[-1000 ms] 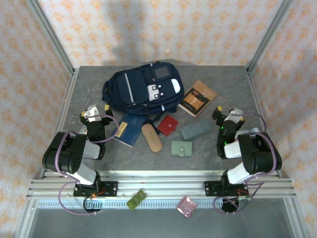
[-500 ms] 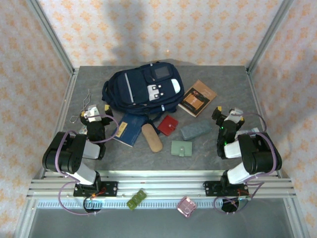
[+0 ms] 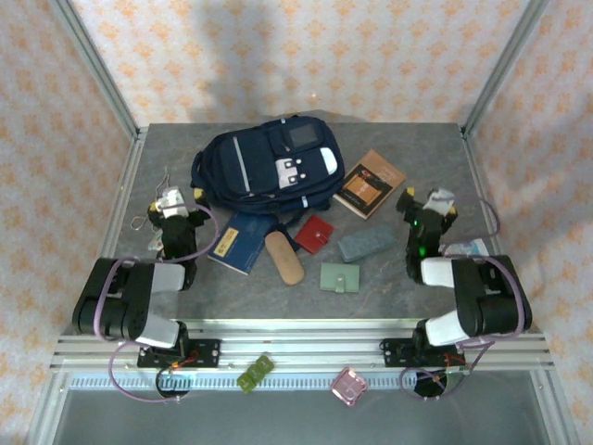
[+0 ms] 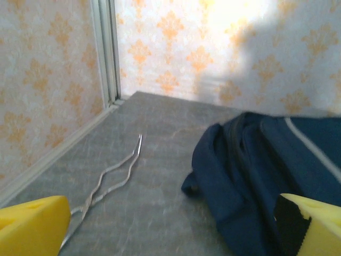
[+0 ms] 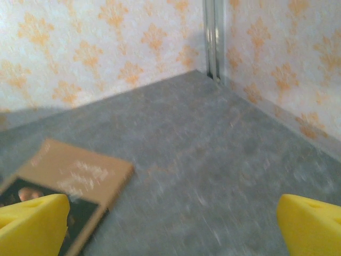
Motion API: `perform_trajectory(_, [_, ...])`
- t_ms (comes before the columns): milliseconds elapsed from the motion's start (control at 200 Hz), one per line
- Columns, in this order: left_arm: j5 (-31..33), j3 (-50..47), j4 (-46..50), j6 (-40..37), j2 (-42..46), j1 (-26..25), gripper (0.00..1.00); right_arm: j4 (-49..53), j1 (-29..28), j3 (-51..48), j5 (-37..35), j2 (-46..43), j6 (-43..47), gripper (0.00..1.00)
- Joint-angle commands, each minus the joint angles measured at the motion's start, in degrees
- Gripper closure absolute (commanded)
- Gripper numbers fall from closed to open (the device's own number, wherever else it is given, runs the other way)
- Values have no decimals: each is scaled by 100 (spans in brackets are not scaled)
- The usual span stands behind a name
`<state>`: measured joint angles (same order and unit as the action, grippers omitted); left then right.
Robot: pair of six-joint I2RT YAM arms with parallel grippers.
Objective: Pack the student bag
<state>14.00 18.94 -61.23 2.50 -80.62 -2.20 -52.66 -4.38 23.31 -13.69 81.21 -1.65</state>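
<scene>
Student bag [image 3: 267,167] lies flat at the far middle of the table [image 3: 417,148], its front patches facing up. On its near side, left to right, sit a navy booklet [image 3: 239,243], a tan case [image 3: 284,257], a red wallet [image 3: 314,235], a green wallet [image 3: 339,277] and a grey pouch [image 3: 365,245]. A brown book [image 3: 370,183] lies just right of the bag. The left gripper [image 3: 176,206] hovers near-left of the bag, jaws wide and empty; its wrist view has the bag ahead on the right and a bent wire [image 4: 114,176] on the left. The right gripper [image 3: 426,206] hovers right of the pouch, jaws also wide and empty, with the book's corner ahead on its left.
</scene>
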Motion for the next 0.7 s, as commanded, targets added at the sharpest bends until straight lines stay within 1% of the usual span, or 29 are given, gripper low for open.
perform_trajectory(0, [178, 620, 1483, 532, 560, 49, 0, 1686, -14, 939, 85, -519, -483, 0])
perform_trajectory(35, [-29, 813, 1879, 993, 720, 105, 0, 2091, 15, 1215, 253, -609, -998, 0])
perform_trajectory(75, [-169, 1001, 2340, 1815, 864, 171, 0, 2806, 106, 1546, 235, -680, -2081, 0])
perform_trajectory(95, [-290, 1072, 2552, 2153, 938, 213, 0, 3133, 185, 1683, 392, -687, -2532, 0])
perform_trajectory(115, [-514, 1114, 2647, 2422, 974, 268, 0, 3314, 293, 1763, 743, -674, -2836, 0])
perform_trajectory(140, [-925, 1133, 2637, 2591, 997, 333, 0, 3289, 450, 1790, 1398, -621, -3029, 0])
perform_trajectory(170, [-1434, 1159, 2609, 2701, 1005, 384, 1, 3074, 611, 1770, 2158, -514, -3220, 10])
perform_trajectory(190, [-1714, 1191, 2633, 2745, 990, 391, 5, 2894, 681, 1765, 2611, -425, -3328, 16])
perform_trajectory(215, [-2000, 1262, 2719, 2806, 950, 389, 14, 2783, 713, 1811, 3042, -312, -3404, 25])
perform_trajectory(220, [-2056, 1279, 2743, 2820, 937, 388, 15, 2777, 712, 1819, 3106, -288, -3408, 26])
perform_trajectory(255, [-2407, 1449, 3028, 2888, 836, 385, 30, 2834, 680, 1966, 3456, -132, -3434, 34])
perform_trajectory(290, [-2598, 1692, 3518, 2962, 715, 372, 40, 3043, 579, 2113, 3611, -6, -3453, 35])
perform_trajectory(335, [-2656, 1940, 4135, 3071, 565, 322, 44, 3271, 427, 2272, 3815, 135, -3428, 33])
perform_trajectory(395, [-2891, 1992, 4452, 3330, 432, 215, 44, 3549, 210, 2446, 4130, 325, -3409, 29])
perform_trajectory(506, [-2970, 1761, 4458, 3585, 432, -166, 35, 3711, -124, 2598, 4694, 802, -3693, 26])
perform_trajectory(551, [-2905, 1686, 4486, 3716, 438, -310, 34, 3725, -281, 2629, 4724, 982, -3860, 26])
perform_trajectory(636, [-2930, 1501, 4251, 3995, 382, -534, 34, 3707, -596, 2740, 4813, 1369, -4069, 26])
perform_trajectory(696, [-3005, 1435, 4142, 4118, 292, -634, 36, 3664, -816, 2856, 4858, 1632, -4211, 27])
